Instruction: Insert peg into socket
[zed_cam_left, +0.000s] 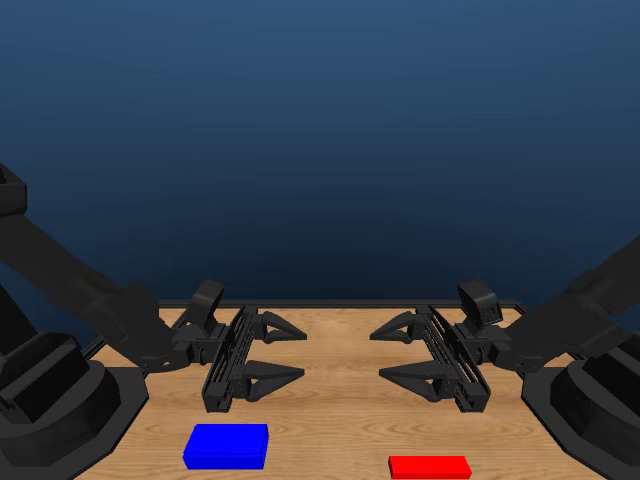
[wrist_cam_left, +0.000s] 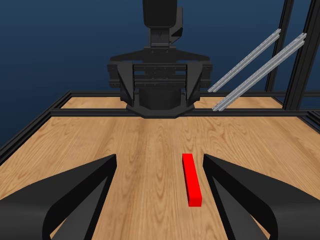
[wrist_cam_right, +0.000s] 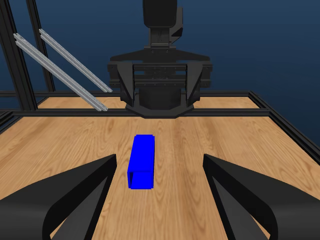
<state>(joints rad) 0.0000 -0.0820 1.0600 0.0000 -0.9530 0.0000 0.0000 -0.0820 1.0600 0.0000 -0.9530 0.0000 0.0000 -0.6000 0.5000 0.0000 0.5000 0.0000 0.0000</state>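
Two black arms face off across a wooden tabletop (zed_cam_left: 340, 430) in a rendered sim scene, dark blue backdrop behind. Left tool (zed_cam_left: 285, 352) and right tool (zed_cam_left: 392, 352) both hang above the wood w/ jaws spread wide, nothing between them, tips pointed toward each other near the middle but well apart.

The socket (zed_cam_left: 226, 446), a bright blue block, lies flat on the tabletop on the robot's left side, near the front edge of the head view, in front of the left tool & clear of it. The peg (zed_cam_left: 430, 467), a slim red bar, lies flat on the right side, also near the front edge, in front of the right tool, untouched. Peg & socket sit well apart, roughly level w/ each other.

Left wrist view: peg (wrist_cam_left: 191, 179) on bare wood, lengthwise along the view, opp. arm's base beyond. Right wrist view: socket (wrist_cam_right: 141, 161) lengthwise too, its near end face showing a hollow opening; black frame rails edge the tabletop in both wrist views
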